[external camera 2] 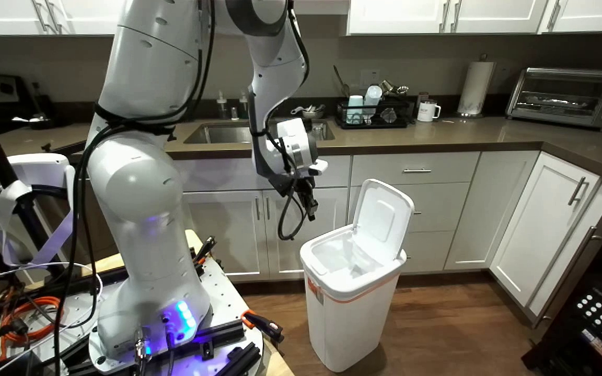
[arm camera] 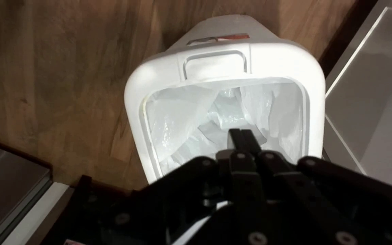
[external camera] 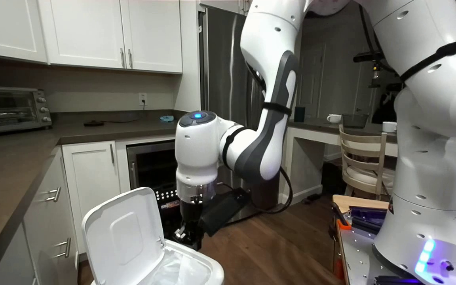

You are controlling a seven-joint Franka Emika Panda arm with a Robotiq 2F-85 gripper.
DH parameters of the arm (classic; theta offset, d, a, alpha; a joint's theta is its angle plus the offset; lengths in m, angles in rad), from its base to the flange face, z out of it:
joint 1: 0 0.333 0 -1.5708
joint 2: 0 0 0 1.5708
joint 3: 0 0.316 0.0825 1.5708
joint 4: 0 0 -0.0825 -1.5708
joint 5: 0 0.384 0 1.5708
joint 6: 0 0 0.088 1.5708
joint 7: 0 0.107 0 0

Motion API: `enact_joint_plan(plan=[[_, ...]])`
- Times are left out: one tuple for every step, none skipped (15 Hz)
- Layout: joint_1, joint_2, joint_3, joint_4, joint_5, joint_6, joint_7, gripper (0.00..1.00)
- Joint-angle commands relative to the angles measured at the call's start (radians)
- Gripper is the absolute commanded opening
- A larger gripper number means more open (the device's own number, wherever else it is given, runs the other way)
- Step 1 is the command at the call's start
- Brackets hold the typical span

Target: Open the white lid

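Note:
The white lid stands open, tilted upright on its hinge, with its recessed underside showing. It also stands up in an exterior view. In the wrist view it is mostly hidden behind the gripper. The white bin under it has an open mouth lined with a pale bag; its rim shows in the wrist view. My gripper is shut with its fingertips together and nothing between them. In an exterior view the gripper hangs higher than the bin rim, beside the bin, apart from the lid.
White cabinets and the counter run behind the bin. A dark-fronted appliance stands at one side. The robot's metal table carries cables and tools. A steel fridge and a chair stand farther off.

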Motion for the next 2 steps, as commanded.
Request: enact_joint_plan(plan=[[-0.096,-0.152,0.158,-0.051,0.258,-0.157,-0.202,0.31],[-0.106,-0.19,0.184,-0.054,0.313,-0.198,-0.233,0.38]])
